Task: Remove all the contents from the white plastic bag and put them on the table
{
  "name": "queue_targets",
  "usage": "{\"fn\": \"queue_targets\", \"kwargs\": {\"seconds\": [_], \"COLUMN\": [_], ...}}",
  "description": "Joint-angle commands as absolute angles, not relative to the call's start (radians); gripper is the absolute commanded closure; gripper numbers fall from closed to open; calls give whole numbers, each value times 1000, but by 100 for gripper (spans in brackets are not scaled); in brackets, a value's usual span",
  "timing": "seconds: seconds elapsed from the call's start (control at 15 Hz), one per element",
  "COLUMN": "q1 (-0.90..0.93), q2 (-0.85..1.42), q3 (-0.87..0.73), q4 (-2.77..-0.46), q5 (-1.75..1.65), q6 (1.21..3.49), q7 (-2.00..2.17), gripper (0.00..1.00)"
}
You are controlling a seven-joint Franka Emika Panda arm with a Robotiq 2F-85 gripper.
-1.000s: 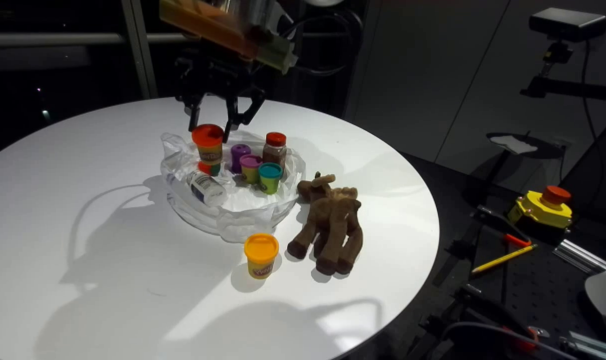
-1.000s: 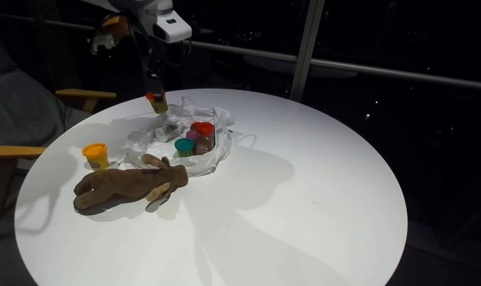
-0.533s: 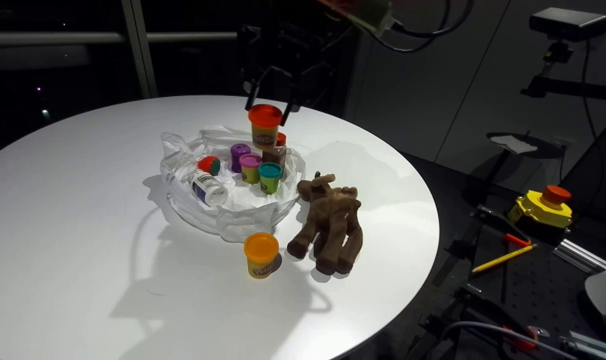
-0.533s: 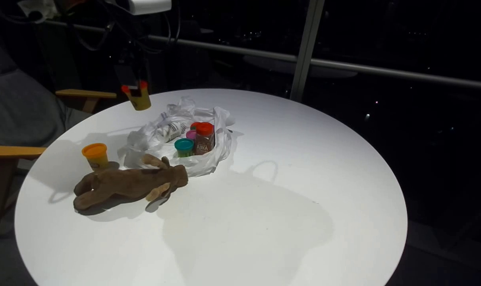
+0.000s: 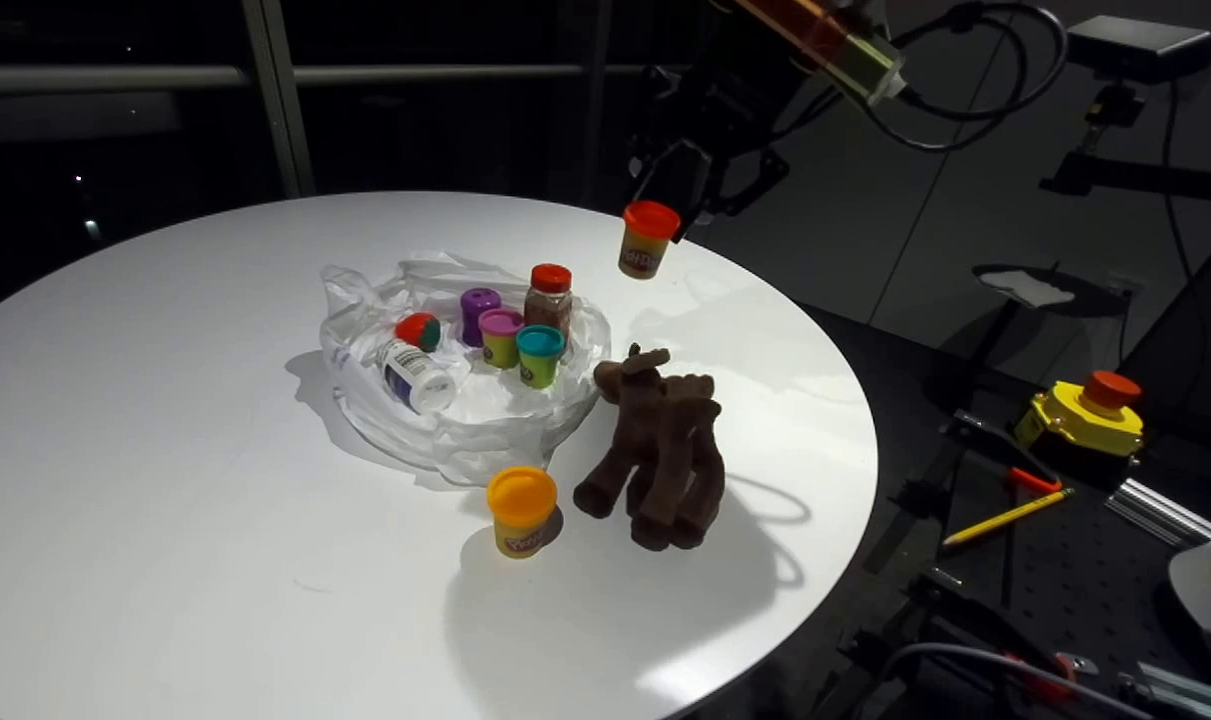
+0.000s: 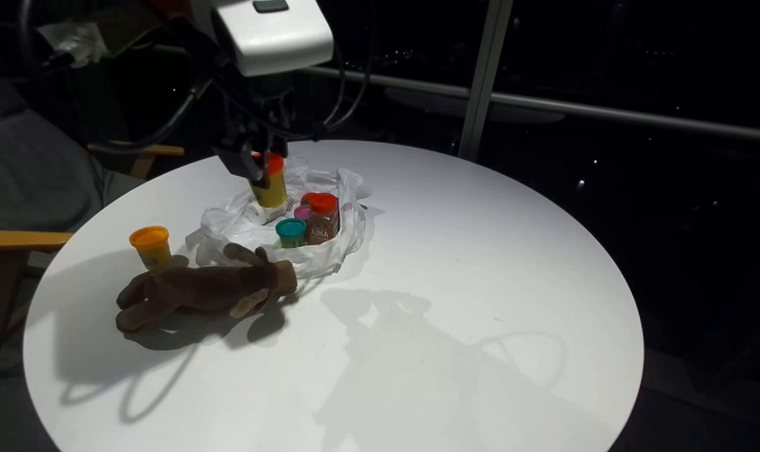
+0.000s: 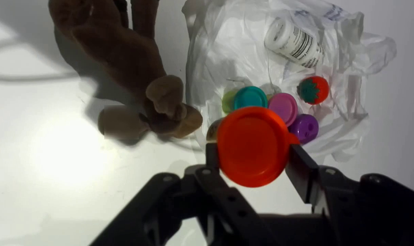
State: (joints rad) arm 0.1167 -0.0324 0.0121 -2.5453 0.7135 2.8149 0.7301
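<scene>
- Currently, the fingers (image 7: 301,171) are grasping a red-lidded Play-Doh tub (image 7: 253,147), pressing from opposite sides close to its round plastic lid.
- This yellow cylinder is hanging slightly tilted in the air above the table (image 5: 165,400), whose round white top is looking smooth and hard.
- The white plastic bag (image 5: 480,450) is sitting open on the table, its thin, translucent film wrinkling and puckering into a bowl-like shape.
- Inside the bag, a white bottle (image 7: 295,42) is lying on its side, a printed label with a barcode curving around it.
- A red strawberry-shaped piece (image 7: 314,90), rounded and wearing a jagged green crown, is resting near the bottle.
- A glossy purple container (image 5: 480,315) with a domed top is standing just beside a pink-lidded tub (image 5: 500,340).
- A teal-lidded tub (image 5: 539,360), greenish-yellow below its flat lid, is standing next in the cluster.
- A clear jar (image 6: 322,220) marked "AJIKA" is standing there too, its reddish-brown filling showing through under a red lid.
- Outside the bag, an orange-lidded Play-Doh tub (image 5: 522,512) is standing upright on the table.
- A brown plush moose (image 5: 660,440) is lying near it, its fabric limbs stretching away from the bag.
</scene>
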Motion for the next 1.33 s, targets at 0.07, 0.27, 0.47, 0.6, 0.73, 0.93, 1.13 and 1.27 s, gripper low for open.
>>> {"fn": "queue_targets", "kwargs": {"seconds": [0.07, 0.27, 0.47, 0.6, 0.73, 0.93, 1.13, 1.27], "q1": [85, 50, 18, 13, 16, 23, 36, 69], "q2": [110, 219, 313, 368, 410, 448, 410, 334], "q3": [-42, -58, -58, -65, -78, -98, -108, -114], "q4": [-2424, -2358, -2306, -2275, -2254, -2239, -2264, -2310], "q5": [1012, 1036, 975, 948, 912, 863, 825, 781], "q6": [2802, 2767, 2746, 2737, 2740, 2750, 2759, 2784], "q7": [431, 386, 433, 453, 485, 535, 570, 602], "gripper": [73, 73, 73, 73, 73, 73, 17, 1]}}
